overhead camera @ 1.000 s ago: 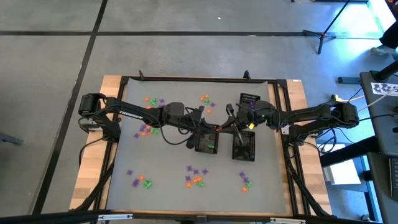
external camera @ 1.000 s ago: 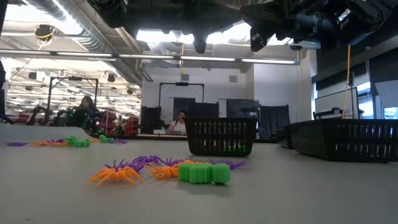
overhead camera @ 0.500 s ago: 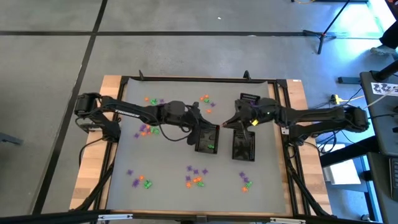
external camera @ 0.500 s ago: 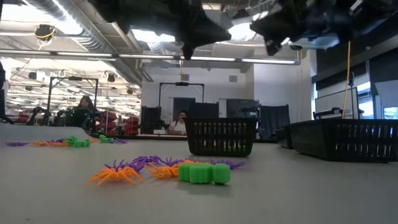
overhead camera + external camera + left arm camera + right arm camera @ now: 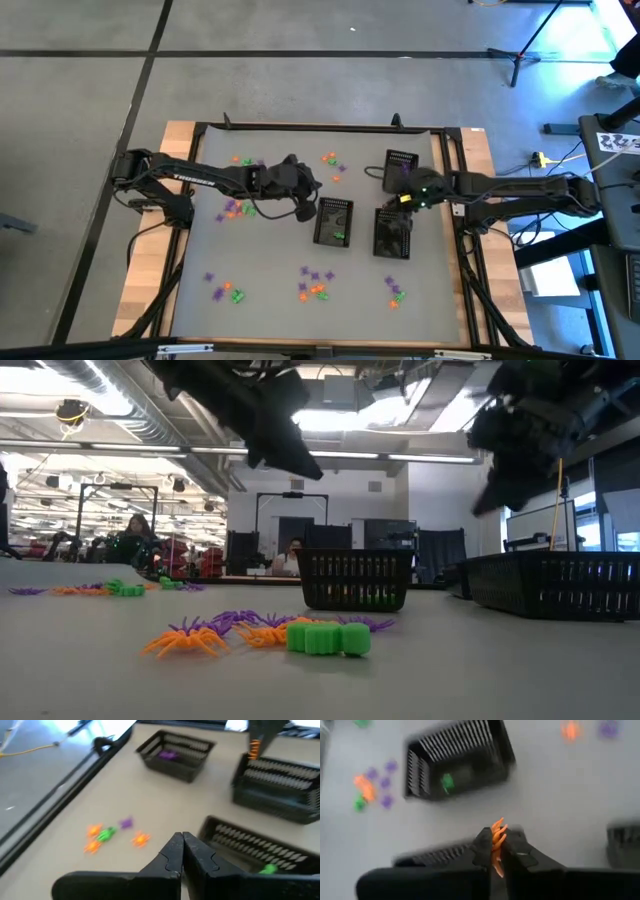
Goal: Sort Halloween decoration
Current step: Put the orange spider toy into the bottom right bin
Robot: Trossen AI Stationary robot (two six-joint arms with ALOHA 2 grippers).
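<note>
On the left part of the surface (image 5: pixel 270 255) lie small groups of orange, green and purple trinkets (image 5: pixel 238 208). The left gripper (image 5: pixel 182 851) hangs above the surface just beside the middle basket (image 5: pixel 333 221), its fingers pressed together and empty. This basket holds a green trinket (image 5: pixel 339 235). Near the front edge lies another group (image 5: pixel 314 284). The right gripper (image 5: pixel 494 849) hangs over the nearer right basket (image 5: pixel 392 234); its fingers are clamped on an orange trinket (image 5: pixel 496 834), probably a spider. The far basket (image 5: pixel 401 168) contains a purple trinket (image 5: pixel 168 755).
</note>
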